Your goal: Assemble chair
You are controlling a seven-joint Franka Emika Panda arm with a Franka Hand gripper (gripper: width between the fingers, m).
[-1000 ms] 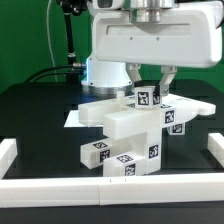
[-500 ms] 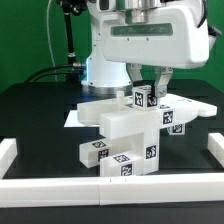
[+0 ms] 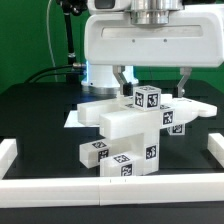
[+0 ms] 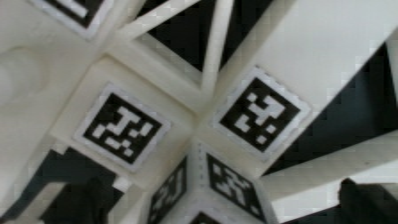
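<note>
The partly built chair [image 3: 128,132] stands mid-table as a stack of matte-white blocks with black-and-white tags. A cube-ended leg [image 3: 147,98] sticks up from its top. My gripper [image 3: 153,78] hangs just above that leg, open wide, with one finger [image 3: 121,76] on each side and neither touching it. In the wrist view the tagged leg end [image 4: 187,125] shows at the bottom centre. The gripper [image 4: 222,203] straddles it, with a dark fingertip [image 4: 80,195] well clear on either side.
Plain white border rails run along the front [image 3: 110,187], the exterior view's left [image 3: 8,152] and right [image 3: 214,150]. A thin flat white sheet [image 3: 72,118] lies behind the chair. The robot's base [image 3: 100,72] stands at the back on the black table.
The fingers were shut on the cube-ended leg and have now spread wide and let it go. The leg stays standing on the chair.
</note>
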